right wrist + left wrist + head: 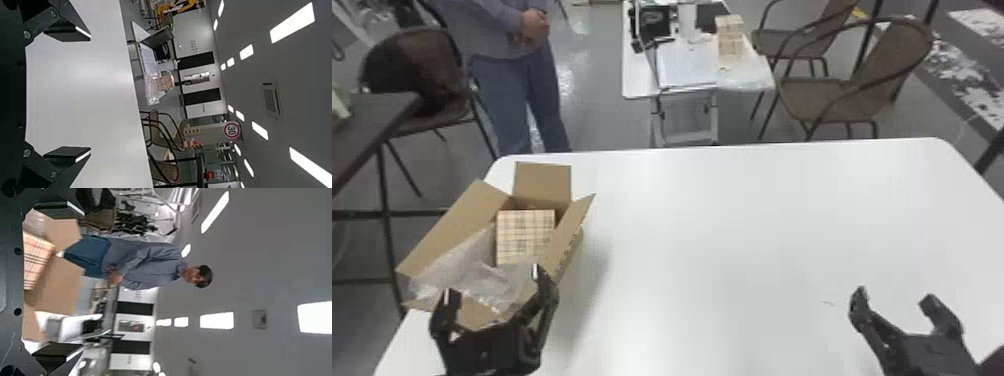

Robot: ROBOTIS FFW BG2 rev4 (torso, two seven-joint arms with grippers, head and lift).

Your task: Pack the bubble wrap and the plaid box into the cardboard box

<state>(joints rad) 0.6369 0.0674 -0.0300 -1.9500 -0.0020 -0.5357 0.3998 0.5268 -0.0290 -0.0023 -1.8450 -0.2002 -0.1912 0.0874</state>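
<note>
My left gripper [494, 282] is open above the near end of the cardboard box [448, 227], which stands with its flaps up at the table's left side. Inside the box lie the plaid box [524, 232], toward the far end, and the bubble wrap [477, 272], beside and in front of it. In the left wrist view the plaid box [36, 260] shows beyond the open left gripper [70, 282], with nothing between its fingers. My right gripper [894, 295] stands open and empty over the table's right side; the right wrist view shows the right gripper [84, 94] with its fingers wide apart.
The white table [732, 225] extends right from the cardboard box. Beyond its far edge stand a person, a smaller white table [637, 75] with bubble wrap and plaid boxes, and chairs [857, 95]. A dark table [372, 120] is at the left.
</note>
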